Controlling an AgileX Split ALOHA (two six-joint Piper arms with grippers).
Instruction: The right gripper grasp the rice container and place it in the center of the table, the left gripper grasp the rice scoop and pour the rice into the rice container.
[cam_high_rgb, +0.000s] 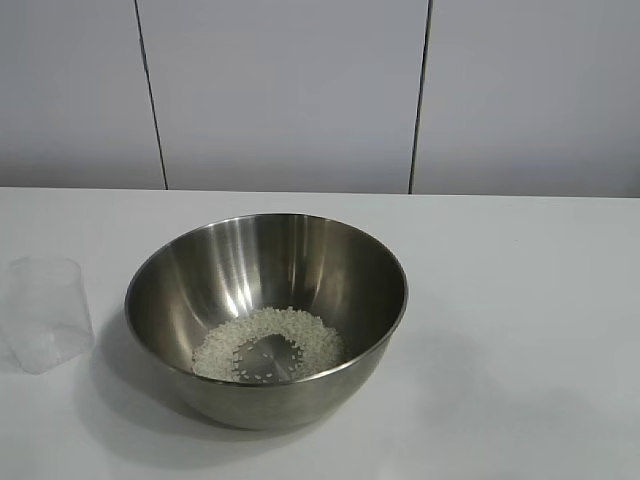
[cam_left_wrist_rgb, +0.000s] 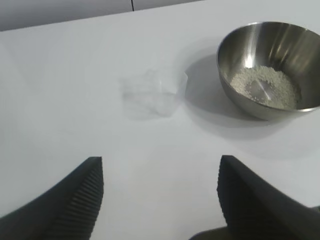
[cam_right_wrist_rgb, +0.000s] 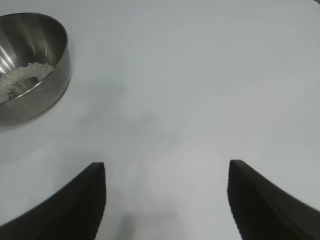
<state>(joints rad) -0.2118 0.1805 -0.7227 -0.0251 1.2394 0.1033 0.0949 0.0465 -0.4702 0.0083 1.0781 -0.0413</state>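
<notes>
Left gripper (cam_left_wrist_rgb: 160, 195) spread wide; right gripper (cam_right_wrist_rgb: 165, 197) likewise.

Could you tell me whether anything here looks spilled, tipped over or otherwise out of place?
Nothing stands out. The rice lies inside the rice container, none visible on the table. The rice scoop stands upright and empty beside it. Both claws are open, away from both.

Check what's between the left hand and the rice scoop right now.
Nothing: the left wrist view shows only bare table between the open left hand and the rice scoop.
</notes>
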